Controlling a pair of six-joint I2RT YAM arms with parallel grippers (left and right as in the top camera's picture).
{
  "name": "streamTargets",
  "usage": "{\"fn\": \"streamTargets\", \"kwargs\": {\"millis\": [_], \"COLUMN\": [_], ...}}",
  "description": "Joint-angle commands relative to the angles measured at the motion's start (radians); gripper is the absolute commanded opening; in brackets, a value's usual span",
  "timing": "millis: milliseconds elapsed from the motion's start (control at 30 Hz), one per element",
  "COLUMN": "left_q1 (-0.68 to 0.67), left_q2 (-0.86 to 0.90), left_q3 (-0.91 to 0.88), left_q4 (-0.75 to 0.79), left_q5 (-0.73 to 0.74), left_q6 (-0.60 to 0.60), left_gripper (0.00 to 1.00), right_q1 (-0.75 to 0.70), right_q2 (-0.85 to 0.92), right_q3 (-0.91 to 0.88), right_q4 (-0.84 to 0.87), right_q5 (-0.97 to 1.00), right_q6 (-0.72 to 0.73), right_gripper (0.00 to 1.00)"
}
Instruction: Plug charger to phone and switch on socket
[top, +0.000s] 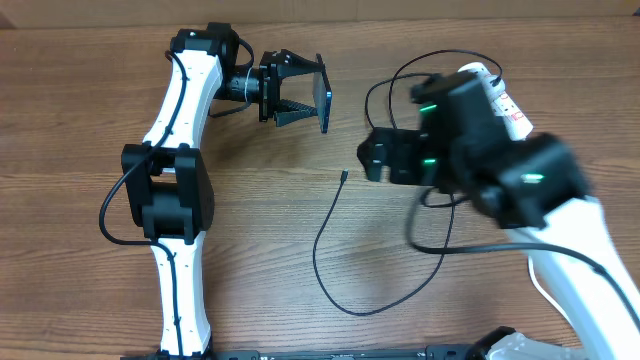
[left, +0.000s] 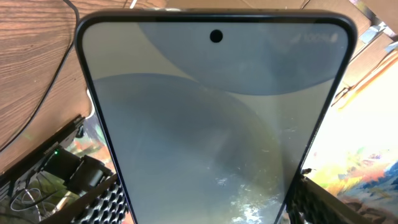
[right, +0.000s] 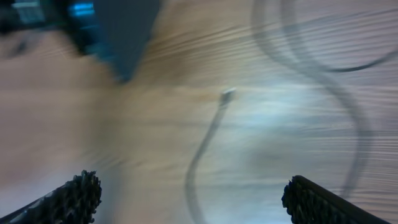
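Pinching the phone (top: 326, 95) by its long edges between the left fingers (top: 298, 66), with the right fingers (right: 323, 202) spread wide and empty above the connector tip (top: 343, 177) of the charger (top: 325, 235), loose on the counter (top: 80, 80) between both pairs, socket (top: 503, 98) partly hidden behind the right arm.

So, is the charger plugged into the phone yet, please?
Unplugged: the charger lies loose on the table, its tip apart from the phone.
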Motion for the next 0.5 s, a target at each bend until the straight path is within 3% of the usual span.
{"fn": "streamTargets", "kwargs": {"millis": [0,100,267,467], "left_q1": [0.003,0.003,0.003,0.003], "left_q2": [0.003,0.003,0.003,0.003], "left_q3": [0.027,0.027,0.026,0.027], "left_q4": [-0.001,0.000,0.000,0.000], "left_q5": [0.055,0.057,0.058,0.062], "left_q6": [-0.018,-0.036,-0.036,-0.036], "left_gripper": [0.69,0.69,0.69,0.69], "right_q1": [0.125,0.224,0.253,0.252], "right_q2": [0.074,0.154,0.169,0.182], "right_q3": [0.029,0.029,0.029,0.028], "right_q4": [0.026,0.117,0.282,0.387], "right_q5": [0.519,0.641,0.603,0.518], "right_q6": [0.137,0.137,0.129,0.084], "right_gripper": [0.96,0.96,0.98,0.85]}}
